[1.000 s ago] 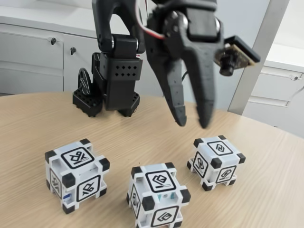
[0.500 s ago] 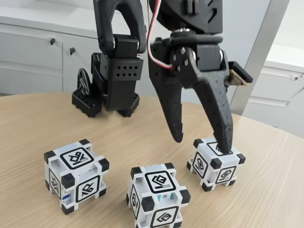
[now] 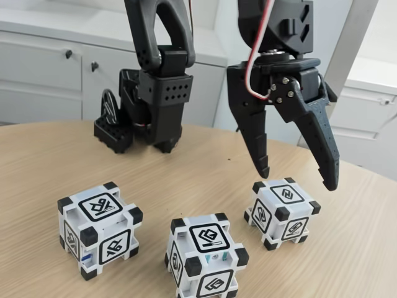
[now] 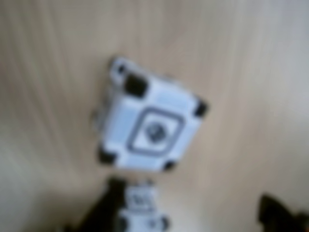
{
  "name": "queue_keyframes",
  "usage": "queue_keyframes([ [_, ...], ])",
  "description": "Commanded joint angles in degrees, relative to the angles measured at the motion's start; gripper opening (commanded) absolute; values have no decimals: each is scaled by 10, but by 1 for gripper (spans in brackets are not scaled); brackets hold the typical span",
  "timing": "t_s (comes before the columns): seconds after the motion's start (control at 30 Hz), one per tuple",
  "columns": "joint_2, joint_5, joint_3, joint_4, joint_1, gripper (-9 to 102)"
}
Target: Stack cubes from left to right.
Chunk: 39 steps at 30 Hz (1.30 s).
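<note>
Matte black 3D-printed plastic robot arm with a perforated motor housing, silver screws, and red and white cables at twelve o'clock above its black two-finger gripper with long tapered, ridged fingers.

Light wood-grain tabletop with a rounded edge – behind it, white cabinets with small dark knobs, plus a slanted grey post on the right.

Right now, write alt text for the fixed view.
A black robot arm's open claw hangs above the rightmost of three white cubes with black corners, touching none. The right cube, middle cube and left cube sit apart on a wooden table.
</note>
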Motion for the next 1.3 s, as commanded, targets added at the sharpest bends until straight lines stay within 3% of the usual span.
queue_keyframes([
  [0.0, 0, 38, -20, 2, -26, 29],
  [0.1, 0, 86, -20, 2, -49, 29],
  [0.23, 0, 228, -20, 2, -71, 28],
  [0.37, -1, 265, -20, 2, -74, 29],
  [1.27, -127, 242, -21, -11, -62, 31],
])
